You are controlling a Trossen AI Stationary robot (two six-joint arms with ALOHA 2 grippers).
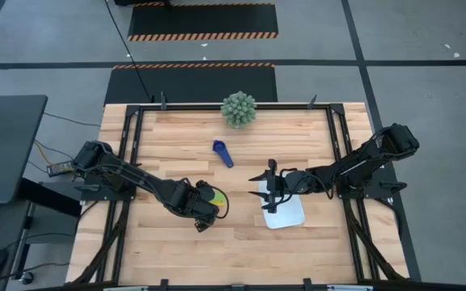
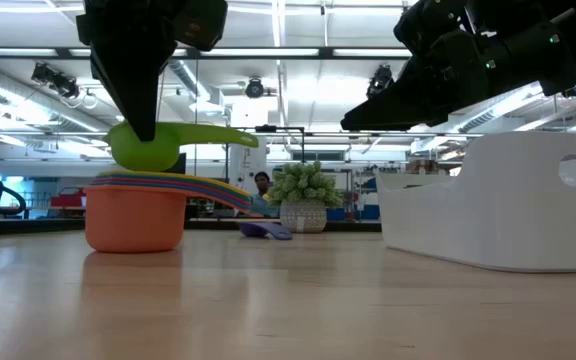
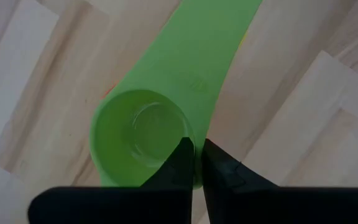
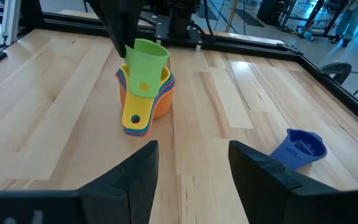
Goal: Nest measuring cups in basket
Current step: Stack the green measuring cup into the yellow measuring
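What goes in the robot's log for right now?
left tool: gripping green cup rim over stack | right tool: open above basket | blue cup: loose

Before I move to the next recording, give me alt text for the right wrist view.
The left gripper holds a green cup over a nested stack of cups on the wooden table. A blue cup lies apart.

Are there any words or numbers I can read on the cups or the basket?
None can be read.
Green measuring cup: faint raised marks on its handle, too blurred to read.
White basket: plain, no text.
Blue measuring cup: no text visible.
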